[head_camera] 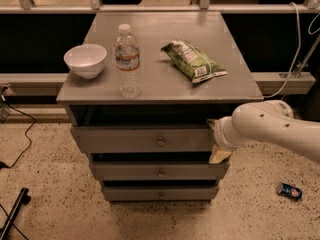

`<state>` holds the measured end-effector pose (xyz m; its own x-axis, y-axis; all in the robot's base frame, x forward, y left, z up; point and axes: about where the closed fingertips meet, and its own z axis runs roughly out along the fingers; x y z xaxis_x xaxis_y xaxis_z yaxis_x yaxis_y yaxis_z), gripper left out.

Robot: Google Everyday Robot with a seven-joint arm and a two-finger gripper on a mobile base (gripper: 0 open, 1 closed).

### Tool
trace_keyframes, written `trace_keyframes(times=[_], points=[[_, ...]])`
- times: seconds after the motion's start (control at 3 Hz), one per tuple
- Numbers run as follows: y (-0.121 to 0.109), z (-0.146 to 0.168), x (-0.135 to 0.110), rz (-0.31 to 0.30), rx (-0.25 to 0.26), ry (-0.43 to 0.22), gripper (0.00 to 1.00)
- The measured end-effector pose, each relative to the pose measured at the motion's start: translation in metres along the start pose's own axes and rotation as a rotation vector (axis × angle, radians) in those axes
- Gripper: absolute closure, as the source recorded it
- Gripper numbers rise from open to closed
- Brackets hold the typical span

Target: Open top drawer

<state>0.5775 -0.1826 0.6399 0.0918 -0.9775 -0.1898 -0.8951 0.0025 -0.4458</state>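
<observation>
The top drawer (pixel 125 140) is the widest grey drawer, right under the tabletop, with a small brass knob (pixel 160 142) at its centre. Its front stands slightly out from the cabinet, with a dark gap above it. My gripper (pixel 216 140) is at the right end of the drawer front, well to the right of the knob. It comes in from the right on the white arm (pixel 272 129). The arm hides the drawer's right corner.
Two narrower grey drawers (pixel 160 172) sit below. On the tabletop (pixel 165 79) stand a white bowl (pixel 85 60), a water bottle (pixel 127 59) and a green snack bag (pixel 192 61). A small blue object (pixel 289 190) lies on the floor at the right, and cables (pixel 20 139) at the left.
</observation>
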Motion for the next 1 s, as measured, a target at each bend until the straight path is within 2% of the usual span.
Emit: trace_keyframes(times=[0.33, 1.0], points=[[0.008, -0.007, -0.002, 0.004, -0.008, -0.010, 0.19], [0.041, -0.033, -0.018, -0.005, -0.057, -0.045, 0.21]])
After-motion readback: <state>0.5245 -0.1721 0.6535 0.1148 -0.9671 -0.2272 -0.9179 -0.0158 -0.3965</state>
